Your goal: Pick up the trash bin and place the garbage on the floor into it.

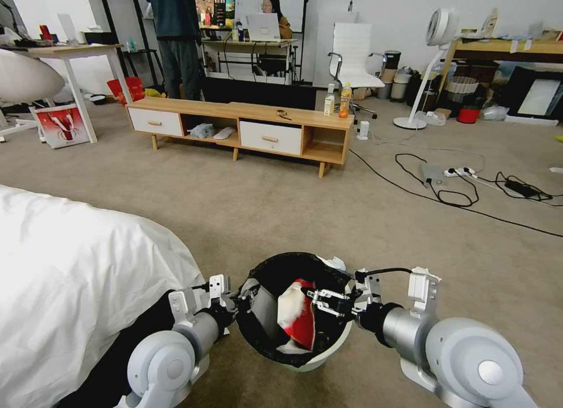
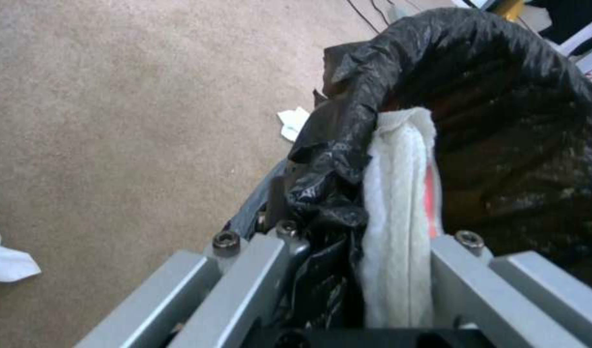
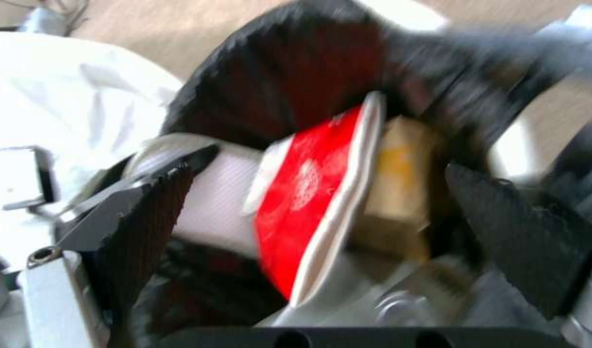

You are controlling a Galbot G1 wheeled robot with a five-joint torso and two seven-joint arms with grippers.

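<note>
- the small round white plastic trash bin [image 1: 319, 354], lined with a black plastic bag [image 1: 275, 267] folded over its rim, sits between the robot's two arms, close in front of its body and above the beige short-pile carpet floor [image 1: 264, 191].
- the left gripper [image 1: 237, 305] is pinched on the bin's rim on the robot's left side; in the left wrist view its grey fingers [image 2: 257, 270] clamp the bunched bag and the white wall [image 2: 399, 232] of the bin between them.
- the right gripper [image 1: 328, 302] reaches over the opposite rim into the bin's mouth, its dark ribbed fingers [image 3: 148, 208] spread wide apart and holding nothing.
- a red-and-white snack wrapper [image 1: 299, 317] stands on edge inside the bin, with a brown paper bag [image 3: 399, 188] just beside it.
- a crumpled white tissue [image 2: 295, 123] lies on the carpet near the bin.
- a bed covered in a white sheet [image 1: 76, 279] lies at the robot's left.
- black cables [image 1: 446, 194] cross the carpet farther off, to the right of a low wooden tv cabinet [image 1: 246, 129].
</note>
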